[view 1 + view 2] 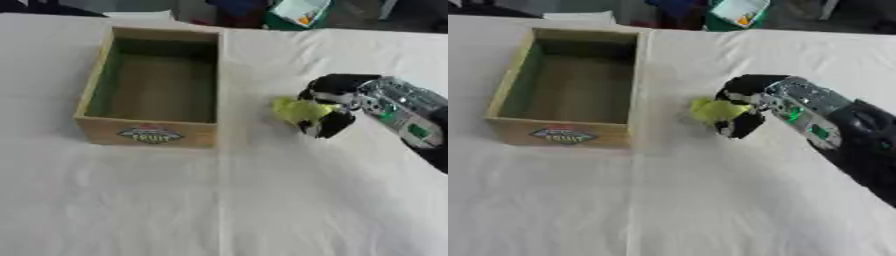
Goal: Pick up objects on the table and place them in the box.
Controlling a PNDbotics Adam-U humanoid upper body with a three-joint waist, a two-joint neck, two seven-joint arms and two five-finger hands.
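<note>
A wooden box (147, 132) with a fruit label on its front stands open on the white table, left of centre, and looks empty inside. To its right, my right hand (332, 105) comes in from the right side, its black fingers and thumb curled round a small yellow-green object (298, 110). The object sits just off the box's right wall, near the tablecloth; whether it touches the cloth is unclear. My left hand shows in neither view.
The white tablecloth (219, 200) covers the whole table. Beyond the far edge stand dark items and a green-and-white package (299, 12). My silver and black forearm (833, 125) crosses the right side.
</note>
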